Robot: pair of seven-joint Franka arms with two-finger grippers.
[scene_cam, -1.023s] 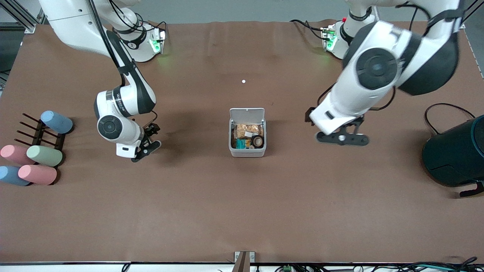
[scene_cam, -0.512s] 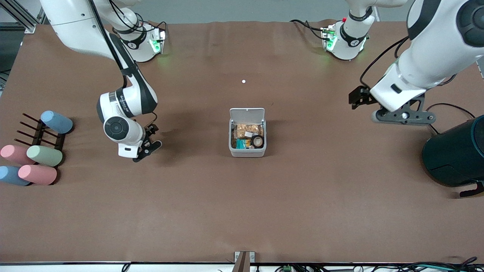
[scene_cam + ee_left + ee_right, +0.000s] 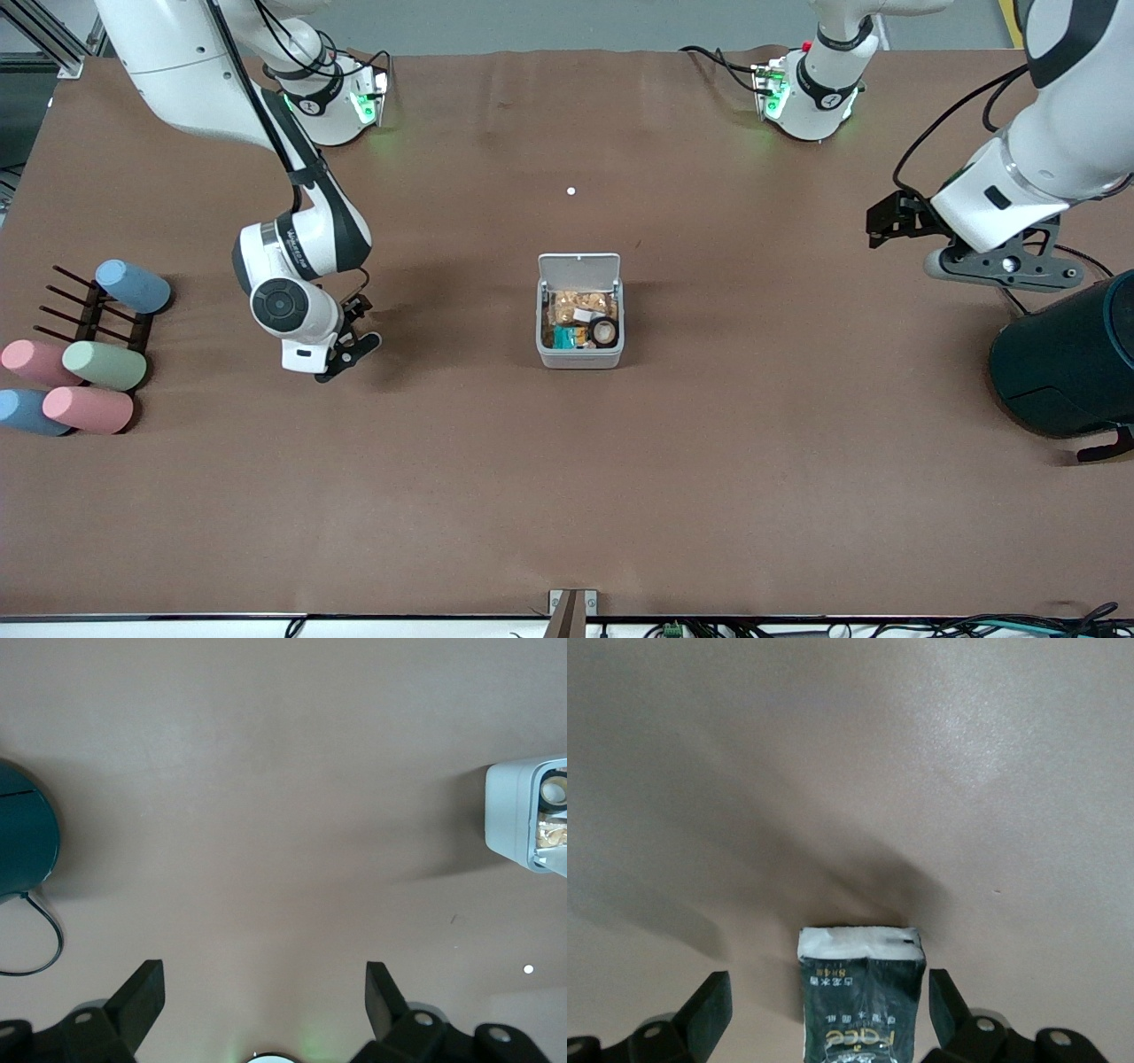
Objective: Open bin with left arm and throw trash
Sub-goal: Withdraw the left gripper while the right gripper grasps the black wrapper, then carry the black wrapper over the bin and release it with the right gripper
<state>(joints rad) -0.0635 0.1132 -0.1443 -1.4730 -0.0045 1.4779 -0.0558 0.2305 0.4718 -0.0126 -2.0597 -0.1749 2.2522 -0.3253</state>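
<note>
Your step in hand looks like the pickup of the packet [image 3: 861, 992]. The right end effector [image 3: 830, 1001] sits low over the worktop [image 3: 567, 496], at mid-height in the front view toward the right arm's end. Its fingers are spread, one on each side of the packet, and neither is touching it yet.

- Square the fingers to the packet's long sides.
- Go down until the tips almost meet the worktop, then close gently.
- It reads as a flat, dark, glossy foil pouch with a white sealed end, so it will likely crumple or slide; a squeeze across the narrow width should hold it best.
- Lift straight up before you travel.

The bin [image 3: 578, 359] stands at the middle of the front view. It is a small white plastic box with rounded corners, and its flat lid [image 3: 578, 266] is already swung up. There are wrappers inside, and a black roll with a beige centre [image 3: 604, 331]. You will need to release squarely over that small opening.

The left end effector [image 3: 264, 988] waits with its fingers wide apart and holding nothing, above bare worktop just beside the smooth dark teal cylinder [image 3: 1063, 363]. Leave it there, clear of the route to the bin.

The worktop covering is matt brown and faintly creased.
</note>
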